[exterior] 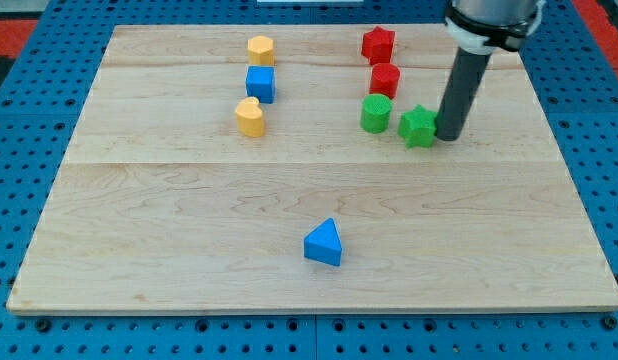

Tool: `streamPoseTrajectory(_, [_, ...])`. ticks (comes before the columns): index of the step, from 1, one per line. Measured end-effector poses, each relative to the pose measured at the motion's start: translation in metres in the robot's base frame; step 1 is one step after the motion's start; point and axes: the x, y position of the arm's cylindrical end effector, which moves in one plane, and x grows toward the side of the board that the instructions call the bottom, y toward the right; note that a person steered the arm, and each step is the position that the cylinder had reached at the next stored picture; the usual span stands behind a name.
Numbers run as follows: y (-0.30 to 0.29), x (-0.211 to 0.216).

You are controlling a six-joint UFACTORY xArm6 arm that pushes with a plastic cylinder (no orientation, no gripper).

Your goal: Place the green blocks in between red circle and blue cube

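Note:
A green star block (418, 126) lies right of a green cylinder (376, 113). The red circle block (385, 79) sits just above the green cylinder. The blue cube (260, 84) is at the upper left of centre. My tip (450, 136) stands right against the green star's right side. The rod (461, 90) rises from it toward the view's top right.
A red star (378, 44) sits above the red circle. A yellow hexagon block (260, 49) is above the blue cube and a yellow rounded block (251, 117) below it. A blue triangle (324, 243) lies near the bottom centre. The wooden board (139, 200) lies on a blue perforated table.

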Motion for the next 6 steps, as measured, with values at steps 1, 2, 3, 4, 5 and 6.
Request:
streamPoseTrajectory(1, [-0.03, 0.0])
streamPoseTrajectory(2, [-0.047, 0.0])
streamPoseTrajectory(3, [-0.05, -0.012])
streamPoseTrajectory(4, [-0.063, -0.033])
streamPoseTrajectory(5, [-0.079, -0.043])
streamPoseTrajectory(6, [-0.088, -0.05])
